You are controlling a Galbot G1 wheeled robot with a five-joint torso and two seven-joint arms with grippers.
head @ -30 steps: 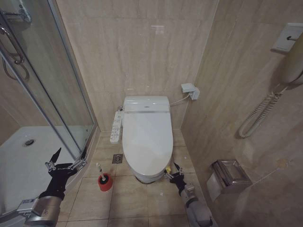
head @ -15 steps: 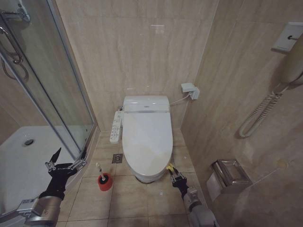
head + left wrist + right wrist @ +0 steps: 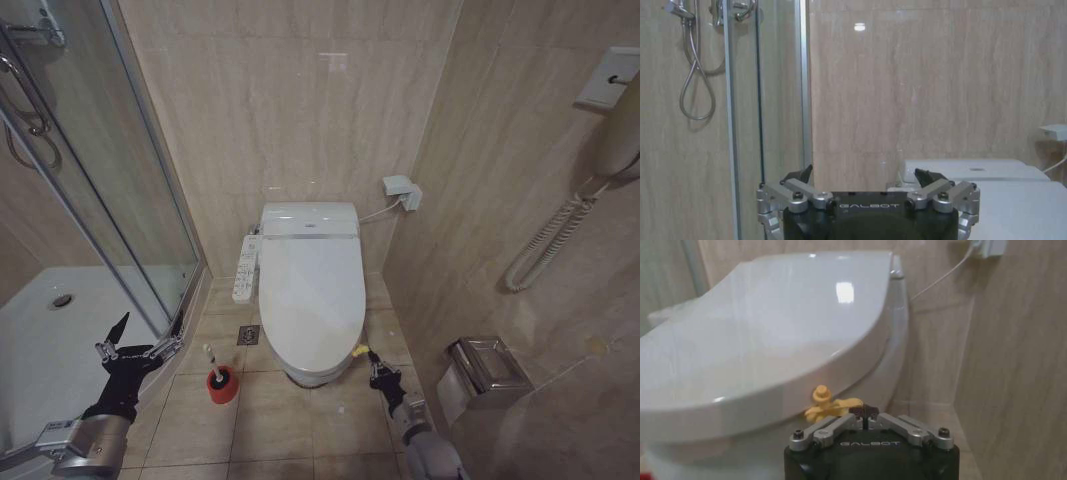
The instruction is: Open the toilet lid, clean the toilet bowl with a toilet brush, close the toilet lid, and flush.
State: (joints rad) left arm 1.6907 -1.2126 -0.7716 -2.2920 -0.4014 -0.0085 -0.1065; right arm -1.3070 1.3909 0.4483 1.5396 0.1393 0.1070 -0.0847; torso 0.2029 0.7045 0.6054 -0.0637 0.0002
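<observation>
The toilet lid (image 3: 310,285) lies shut over the toilet bowl (image 3: 312,374). A small yellow handle (image 3: 360,351) sticks out at the lid's front right edge. My right gripper (image 3: 372,371) is low on the floor side, just in front of that edge. In the right wrist view its fingertips (image 3: 865,411) are pressed together on the end of the handle (image 3: 829,404), under the lid (image 3: 773,330). The toilet brush (image 3: 211,360) stands in its red holder (image 3: 223,386), left of the bowl. My left gripper (image 3: 130,346) hovers open by the shower door, its fingers (image 3: 800,176) spread on nothing.
A glass shower door (image 3: 110,190) and a white shower tray (image 3: 60,340) close off the left. A button panel (image 3: 245,268) hangs on the bowl's left side, with a floor drain (image 3: 248,335) below it. On the right wall are a paper holder (image 3: 487,370) and a corded handset (image 3: 618,135).
My right gripper has closed at the yellow handle and shifted slightly to the right. The lid still lies flat. The left arm has not moved.
</observation>
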